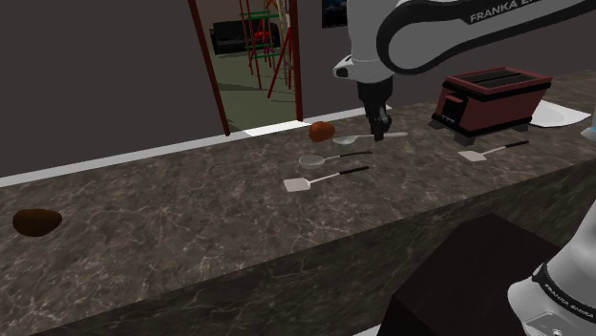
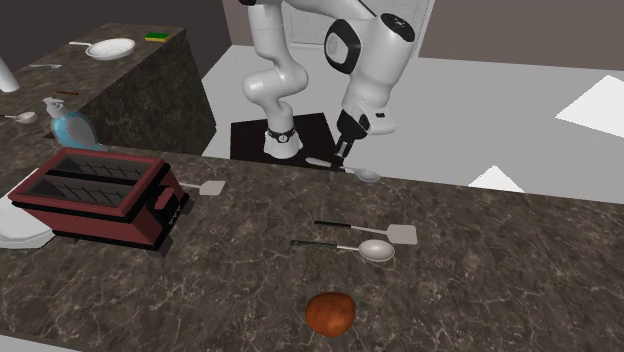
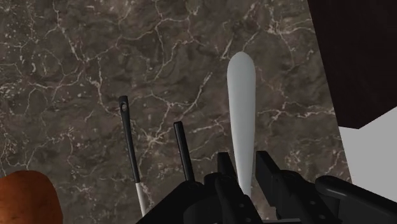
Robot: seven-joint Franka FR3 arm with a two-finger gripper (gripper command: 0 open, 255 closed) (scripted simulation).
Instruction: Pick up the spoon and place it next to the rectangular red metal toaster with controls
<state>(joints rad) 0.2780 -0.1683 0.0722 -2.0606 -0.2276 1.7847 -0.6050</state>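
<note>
My black gripper (image 1: pixel 382 132) is shut on the handle of a pale grey spoon (image 1: pixel 355 139), held just over the dark marble counter (image 1: pixel 191 229). In the second exterior view the gripper (image 2: pixel 343 152) holds the spoon (image 2: pixel 368 176) level, bowl sticking out sideways. Seen from the wrist, the spoon's handle (image 3: pixel 242 108) runs out from between the fingers (image 3: pixel 270 172) of the gripper (image 3: pixel 245 170). The dark red toaster (image 1: pixel 487 100) stands on the counter toward the shoulder view's right, a short way from the gripper; it also shows in the second exterior view (image 2: pixel 95 195).
A black-handled spoon (image 1: pixel 320 159) and a black-handled spatula (image 1: pixel 320 179) lie on the counter close to the gripper, beside a brown rounded lump (image 1: pixel 322 131). Another spatula (image 1: pixel 487 152) lies before the toaster. A white plate (image 1: pixel 564 115) sits beyond the toaster. A second brown lump (image 1: pixel 38 221) lies far left.
</note>
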